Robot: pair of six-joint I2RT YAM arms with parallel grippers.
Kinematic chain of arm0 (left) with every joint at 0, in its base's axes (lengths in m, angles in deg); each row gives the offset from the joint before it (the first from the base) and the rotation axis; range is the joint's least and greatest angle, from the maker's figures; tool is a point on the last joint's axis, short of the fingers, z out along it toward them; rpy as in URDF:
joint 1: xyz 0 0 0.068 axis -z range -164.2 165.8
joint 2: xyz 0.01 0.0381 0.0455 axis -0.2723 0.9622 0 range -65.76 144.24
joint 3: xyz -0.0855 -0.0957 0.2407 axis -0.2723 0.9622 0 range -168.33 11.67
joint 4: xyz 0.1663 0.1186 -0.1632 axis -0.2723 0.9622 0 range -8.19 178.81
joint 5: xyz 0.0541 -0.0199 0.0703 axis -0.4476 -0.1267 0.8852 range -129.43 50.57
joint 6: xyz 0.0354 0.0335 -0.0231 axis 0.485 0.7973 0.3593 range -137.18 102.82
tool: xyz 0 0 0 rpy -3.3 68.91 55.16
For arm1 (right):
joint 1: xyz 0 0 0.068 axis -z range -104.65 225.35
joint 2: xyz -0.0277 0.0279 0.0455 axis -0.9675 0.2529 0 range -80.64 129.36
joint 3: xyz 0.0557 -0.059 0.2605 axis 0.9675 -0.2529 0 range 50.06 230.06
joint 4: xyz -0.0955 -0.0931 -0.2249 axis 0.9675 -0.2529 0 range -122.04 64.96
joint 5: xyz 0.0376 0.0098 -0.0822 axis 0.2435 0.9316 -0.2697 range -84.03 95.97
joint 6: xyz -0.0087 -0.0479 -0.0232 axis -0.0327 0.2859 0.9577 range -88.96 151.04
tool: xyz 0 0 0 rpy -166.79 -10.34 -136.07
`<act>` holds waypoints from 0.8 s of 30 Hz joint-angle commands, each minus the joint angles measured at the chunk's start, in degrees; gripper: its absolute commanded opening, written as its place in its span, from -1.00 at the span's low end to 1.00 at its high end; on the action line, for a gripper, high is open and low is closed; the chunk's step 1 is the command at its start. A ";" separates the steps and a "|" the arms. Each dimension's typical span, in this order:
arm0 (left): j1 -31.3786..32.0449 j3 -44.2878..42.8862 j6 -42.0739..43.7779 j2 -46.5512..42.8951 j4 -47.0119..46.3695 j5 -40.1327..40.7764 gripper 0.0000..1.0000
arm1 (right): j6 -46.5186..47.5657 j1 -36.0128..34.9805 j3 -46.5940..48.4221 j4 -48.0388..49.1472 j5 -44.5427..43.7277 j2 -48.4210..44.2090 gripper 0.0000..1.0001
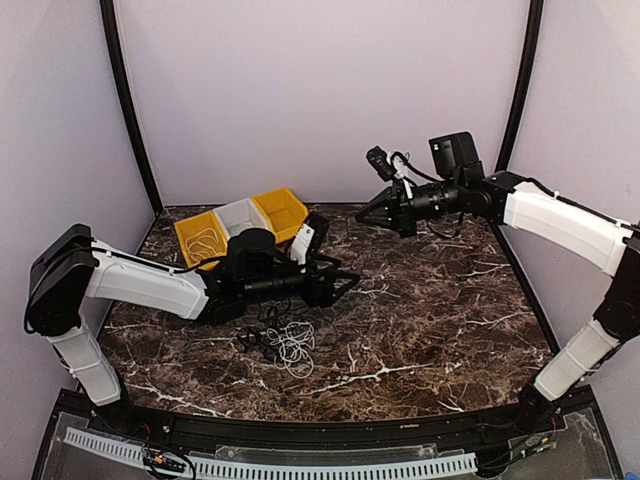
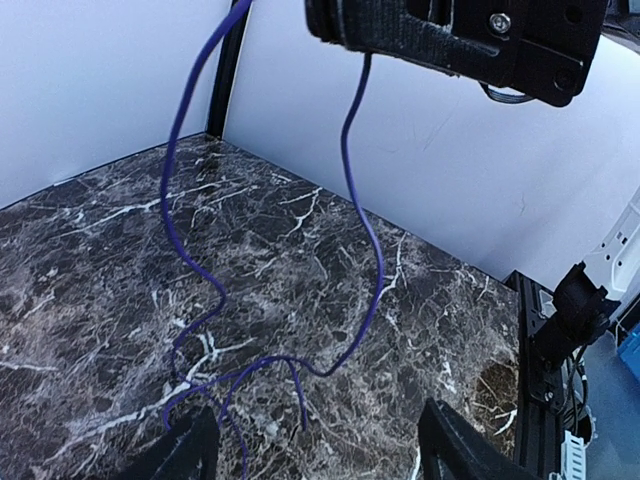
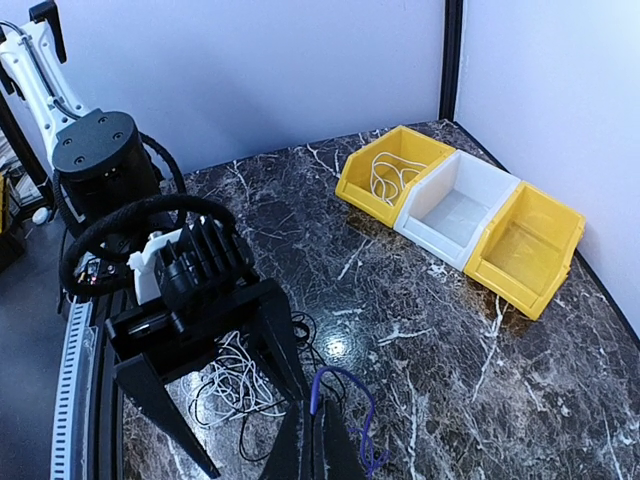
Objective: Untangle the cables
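A thin purple cable [image 2: 372, 235] hangs from my right gripper [image 3: 320, 420], which is shut on its end high above the table. The cable falls in loose curves, and its lower loops [image 3: 365, 440] hang above the marble. My left gripper [image 2: 320, 455] stands open well above the table, just short of those loops and touching nothing. In the top view it [image 1: 342, 283] sits mid-table, with the right gripper [image 1: 362, 213] raised behind it. A tangle of white and black cables [image 1: 286, 343] lies on the table under the left arm, also seen in the right wrist view [image 3: 232, 382].
Three bins stand in a row at the back left: a yellow bin [image 1: 186, 232] with a white cable [image 3: 388, 175] in it, a white bin [image 1: 238, 212] and another yellow bin [image 1: 281, 208]. The black frame posts [image 1: 128, 100] rise at the back corners.
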 commanded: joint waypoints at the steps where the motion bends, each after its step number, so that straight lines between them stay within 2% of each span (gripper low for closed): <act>1: 1.01 -4.42 -0.53 2.93 -6.73 -0.57 0.43 | -1.21 -0.29 -0.56 2.54 -0.53 -2.07 -1.00; 8: 1.74 -7.81 -3.27 8.17 -6.63 12.40 0.44 | -1.41 -0.30 -0.71 2.62 -0.86 -2.75 -1.00; 9: 1.75 -7.62 -3.53 8.36 -6.96 15.06 0.69 | -1.39 -0.30 -0.81 2.61 -0.88 -2.85 -1.00; 11: 1.89 -7.14 -5.13 8.59 -7.45 19.78 0.94 | -1.39 -0.29 -1.12 2.72 -0.89 -3.10 -1.00; 14: 1.92 -6.66 -5.17 8.86 -8.16 23.71 0.98 | -1.38 -0.29 -1.31 2.77 -0.88 -3.32 -1.00; 19: 1.88 -7.14 0.10 9.82 -9.98 23.88 0.93 | -1.38 -0.23 -1.27 2.68 -0.25 -3.24 -1.00; 24: 0.81 -8.89 7.93 11.67 -12.39 12.74 0.67 | -1.39 -0.30 -1.05 2.52 -0.12 -3.52 -1.00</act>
